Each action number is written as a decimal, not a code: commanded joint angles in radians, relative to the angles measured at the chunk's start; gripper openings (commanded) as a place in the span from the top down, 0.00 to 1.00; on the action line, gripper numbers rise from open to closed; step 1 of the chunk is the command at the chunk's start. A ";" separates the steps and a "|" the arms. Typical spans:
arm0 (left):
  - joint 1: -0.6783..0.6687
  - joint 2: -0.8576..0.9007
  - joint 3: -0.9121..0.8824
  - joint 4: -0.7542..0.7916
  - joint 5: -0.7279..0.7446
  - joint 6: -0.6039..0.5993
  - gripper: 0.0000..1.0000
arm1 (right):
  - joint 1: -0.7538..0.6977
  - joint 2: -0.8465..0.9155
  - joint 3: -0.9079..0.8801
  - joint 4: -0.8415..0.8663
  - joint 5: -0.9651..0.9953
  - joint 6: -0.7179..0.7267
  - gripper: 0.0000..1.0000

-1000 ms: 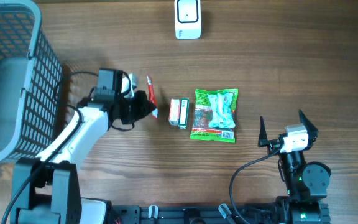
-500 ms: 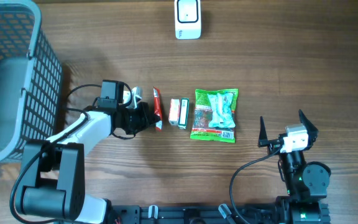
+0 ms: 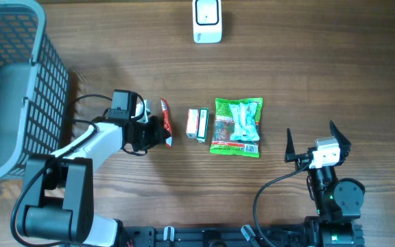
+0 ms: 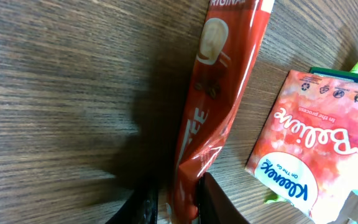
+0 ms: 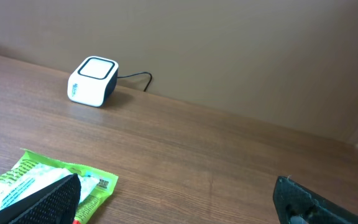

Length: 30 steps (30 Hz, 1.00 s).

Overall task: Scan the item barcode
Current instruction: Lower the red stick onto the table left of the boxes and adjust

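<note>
A long red sachet (image 3: 164,122) lies on the wooden table, left of the other items. Close up, the red sachet (image 4: 216,93) has its near end between the fingers of my left gripper (image 4: 179,202). The jaws stand slightly apart, with a thin gap showing beside the left finger. From above, the left gripper (image 3: 160,132) sits low at the sachet's lower end. The white barcode scanner (image 3: 207,20) stands at the far edge, also visible as the scanner (image 5: 92,82) in the right wrist view. My right gripper (image 3: 310,140) hangs wide open and empty at the right.
A pink tissue pack (image 3: 193,123) and a small green pack (image 3: 203,125) lie right of the sachet, then a green snack bag (image 3: 236,126). A grey mesh basket (image 3: 40,103) fills the far left. A cable runs from the scanner.
The left gripper carried the sachet down and right, then back slightly left onto the table, and its jaws have loosened. The right arm has not moved.
</note>
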 commanded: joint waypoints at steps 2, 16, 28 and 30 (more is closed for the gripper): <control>0.006 -0.007 0.032 -0.074 -0.135 0.010 0.83 | -0.004 -0.005 -0.001 0.005 -0.015 -0.005 0.00; -0.029 -0.119 0.140 -0.214 -0.262 0.009 0.65 | -0.004 -0.004 -0.001 0.005 -0.015 -0.005 0.00; -0.129 -0.041 0.135 -0.134 -0.381 -0.032 0.92 | -0.004 -0.004 -0.001 0.005 -0.015 -0.005 0.00; -0.138 -0.006 0.135 -0.131 -0.381 -0.032 0.90 | -0.004 -0.005 -0.001 0.005 -0.015 -0.005 0.00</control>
